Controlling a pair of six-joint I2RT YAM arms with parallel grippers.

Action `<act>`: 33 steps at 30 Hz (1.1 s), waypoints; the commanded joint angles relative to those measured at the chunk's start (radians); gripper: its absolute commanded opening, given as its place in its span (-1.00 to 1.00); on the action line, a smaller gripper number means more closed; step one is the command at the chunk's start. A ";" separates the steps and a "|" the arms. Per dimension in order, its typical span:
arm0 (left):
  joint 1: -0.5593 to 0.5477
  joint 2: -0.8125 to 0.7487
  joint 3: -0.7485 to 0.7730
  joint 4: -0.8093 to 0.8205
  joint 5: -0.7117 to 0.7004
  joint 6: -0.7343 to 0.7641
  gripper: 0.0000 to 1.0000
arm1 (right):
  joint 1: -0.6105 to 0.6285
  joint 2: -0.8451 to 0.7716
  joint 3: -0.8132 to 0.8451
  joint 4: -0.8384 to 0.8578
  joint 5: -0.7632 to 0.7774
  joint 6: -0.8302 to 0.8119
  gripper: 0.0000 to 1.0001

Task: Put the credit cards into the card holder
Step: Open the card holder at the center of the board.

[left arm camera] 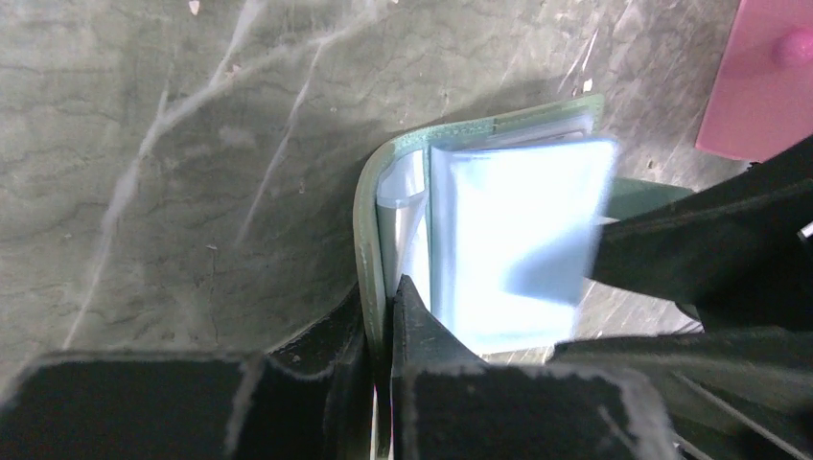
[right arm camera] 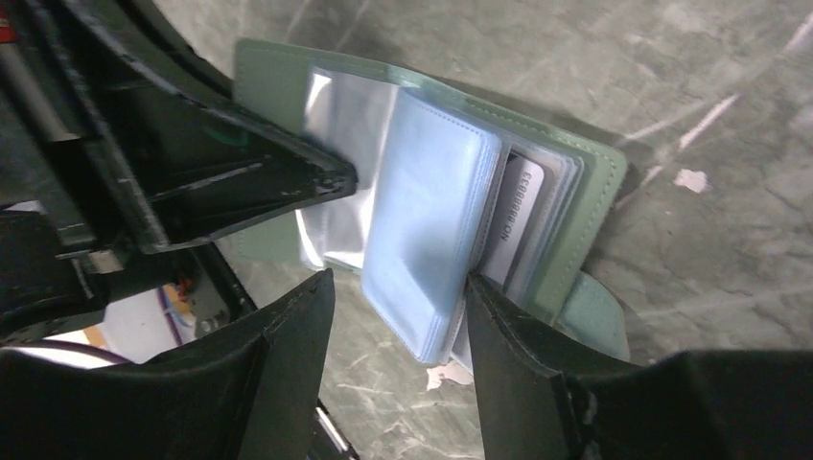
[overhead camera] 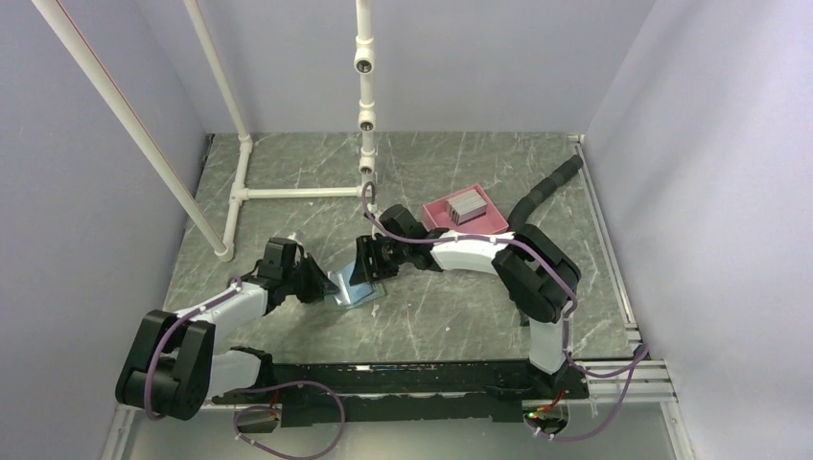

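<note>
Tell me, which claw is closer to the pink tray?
Right. The right gripper sits at the card holder, near the pink tray; the left gripper clamps the holder's opposite edge, farther away.

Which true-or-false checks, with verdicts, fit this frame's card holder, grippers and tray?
1. The card holder is open. True.
2. The left gripper is clamped on the holder's green cover. True.
3. The pink tray is empty. False: a stack of grey cards sits in it.
4. The right gripper grips a card. False: its open fingers straddle the light blue sleeves.
5. A numbered card sits in one sleeve. True.
</note>
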 commanded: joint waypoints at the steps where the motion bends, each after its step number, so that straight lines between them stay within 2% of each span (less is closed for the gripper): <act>1: 0.000 0.025 -0.020 0.070 0.029 -0.018 -0.97 | 0.015 -0.015 0.002 0.173 -0.112 0.072 0.02; 5: 0.000 0.030 -0.018 0.085 0.034 -0.024 -0.96 | 0.015 -0.005 -0.010 0.217 -0.135 0.095 -0.12; 9: 0.000 0.009 -0.017 0.064 0.029 -0.026 -0.91 | 0.015 0.009 -0.012 0.240 -0.160 0.110 -0.10; 11: 0.000 -0.011 -0.020 0.054 0.030 -0.032 -0.70 | 0.015 0.018 -0.018 0.291 -0.196 0.135 -0.06; 15: 0.001 -0.073 -0.025 -0.028 0.016 -0.071 -0.08 | 0.015 0.042 -0.008 0.305 -0.210 0.150 0.05; 17: 0.005 -0.113 -0.018 -0.086 0.002 -0.090 0.17 | 0.015 0.058 0.000 0.293 -0.211 0.144 0.05; 20: 0.011 -0.180 0.001 -0.206 -0.053 -0.107 0.40 | 0.017 0.070 -0.004 0.301 -0.216 0.144 0.06; 25: 0.039 -0.255 0.049 -0.410 -0.163 -0.119 0.55 | 0.024 0.095 0.001 0.318 -0.242 0.145 0.01; 28: 0.062 -0.261 0.076 -0.477 -0.205 -0.123 0.58 | 0.038 0.106 0.009 0.315 -0.249 0.134 -0.12; 33: 0.087 -0.253 0.116 -0.470 -0.165 -0.062 0.55 | 0.038 0.056 -0.012 0.225 -0.171 0.054 -0.14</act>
